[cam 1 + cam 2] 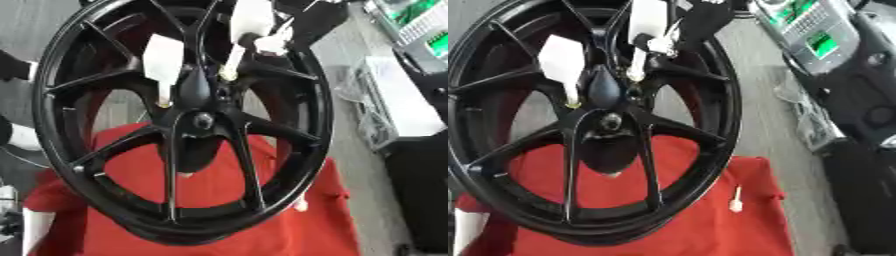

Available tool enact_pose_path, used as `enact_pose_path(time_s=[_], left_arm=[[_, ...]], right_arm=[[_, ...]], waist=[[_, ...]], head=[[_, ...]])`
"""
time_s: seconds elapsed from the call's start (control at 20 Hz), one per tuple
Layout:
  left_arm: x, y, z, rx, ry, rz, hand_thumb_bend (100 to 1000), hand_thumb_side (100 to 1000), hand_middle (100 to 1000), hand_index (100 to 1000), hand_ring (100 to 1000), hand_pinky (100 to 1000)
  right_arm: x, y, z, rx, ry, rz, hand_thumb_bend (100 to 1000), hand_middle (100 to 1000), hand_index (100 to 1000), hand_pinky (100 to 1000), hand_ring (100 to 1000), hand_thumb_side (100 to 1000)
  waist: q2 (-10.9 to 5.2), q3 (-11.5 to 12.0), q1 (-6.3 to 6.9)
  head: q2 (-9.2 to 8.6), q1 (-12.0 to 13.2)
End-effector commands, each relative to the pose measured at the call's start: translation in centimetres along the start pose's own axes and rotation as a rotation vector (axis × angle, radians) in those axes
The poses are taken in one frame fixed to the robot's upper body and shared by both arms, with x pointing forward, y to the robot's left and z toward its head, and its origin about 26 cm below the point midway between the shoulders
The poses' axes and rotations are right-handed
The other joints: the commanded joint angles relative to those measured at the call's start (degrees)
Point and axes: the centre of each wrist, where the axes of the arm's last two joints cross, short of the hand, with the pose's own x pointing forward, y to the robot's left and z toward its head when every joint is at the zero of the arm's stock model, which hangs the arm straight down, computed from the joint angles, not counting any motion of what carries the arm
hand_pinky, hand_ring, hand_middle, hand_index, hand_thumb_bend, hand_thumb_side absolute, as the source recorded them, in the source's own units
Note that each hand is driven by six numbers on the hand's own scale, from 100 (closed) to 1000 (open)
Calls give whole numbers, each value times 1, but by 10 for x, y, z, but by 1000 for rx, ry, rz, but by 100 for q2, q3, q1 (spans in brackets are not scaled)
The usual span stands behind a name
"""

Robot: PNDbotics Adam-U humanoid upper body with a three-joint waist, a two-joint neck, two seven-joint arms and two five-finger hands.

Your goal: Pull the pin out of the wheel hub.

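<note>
Two white pins [164, 62] stand in the black wheel hub [203, 120]. The right hand [661, 44] is clenched on the second pin [644, 30], just right of the first. The wheel's rim hides part of the red cloth [710, 230].

Black wheel hub [201, 122] stands over red cloth [289, 220], two white pins [164, 62] in it
</note>
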Motion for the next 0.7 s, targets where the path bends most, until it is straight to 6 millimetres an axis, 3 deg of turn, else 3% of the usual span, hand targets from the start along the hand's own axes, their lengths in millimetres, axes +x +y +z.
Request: enact_pose_path(time_s=[0.05, 0.3, 0.7], left_arm=[[7, 4, -3, 1, -25, -14, 198, 857, 786, 824, 875, 650], [7, 5, -3, 5, -24, -15, 198, 856, 786, 824, 875, 650], [6, 8, -2, 20, -25, -19, 197, 857, 787, 824, 876, 650]], right_arm=[[10, -24, 22, -77, -23, -6, 100, 227, 412, 707, 464, 169], [9, -38, 54, -202, -19, -80, 100, 220, 405, 713, 459, 140], [-33, -38, 132, -575, 177, -189, 100, 215, 399, 729, 457, 100]], waist=[[-152, -22, 48], [-153, -66, 59], [-109, -183, 110]], head=[[33, -12], [33, 26], [-45, 201]])
